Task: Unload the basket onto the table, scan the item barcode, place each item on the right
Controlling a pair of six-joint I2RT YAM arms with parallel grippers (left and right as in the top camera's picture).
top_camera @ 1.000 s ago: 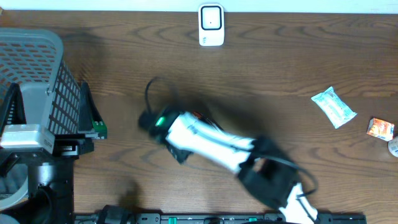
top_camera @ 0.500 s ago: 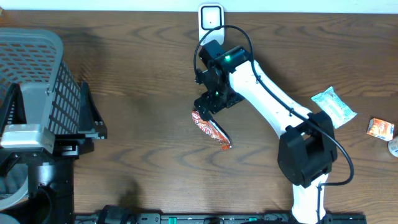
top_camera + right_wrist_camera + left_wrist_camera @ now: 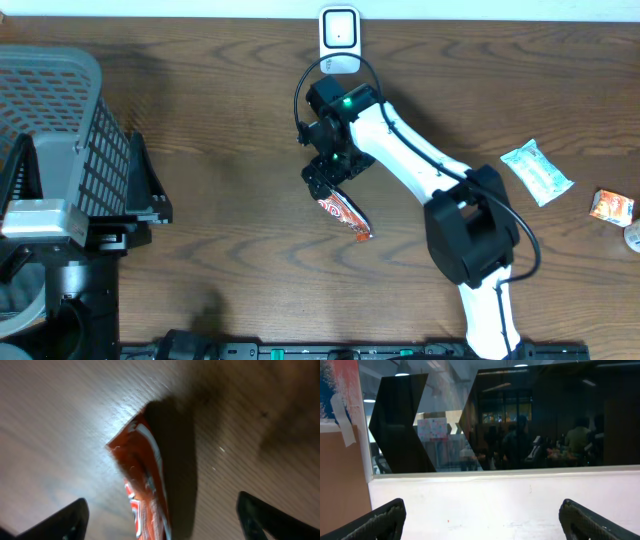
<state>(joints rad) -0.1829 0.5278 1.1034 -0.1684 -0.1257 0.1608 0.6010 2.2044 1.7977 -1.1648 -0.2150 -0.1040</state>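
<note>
"Where was the red packet (image 3: 345,218)?"

"On the counter (image 3: 200,260), lying on a slant. Its far end sat under my right claw (image 3: 320,185) and its near end pointed back toward my base."

"And the claw?"

"Spread wide astride that end, gripping nothing. My left claw (image 3: 480,515), also wide and empty, was well apart. Half a second before, my right claw stood just beside that end; it had shifted over it."

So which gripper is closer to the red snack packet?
Right. The right gripper hovers directly above the red snack packet, fingers apart; the left gripper is far off, facing a window.
</note>
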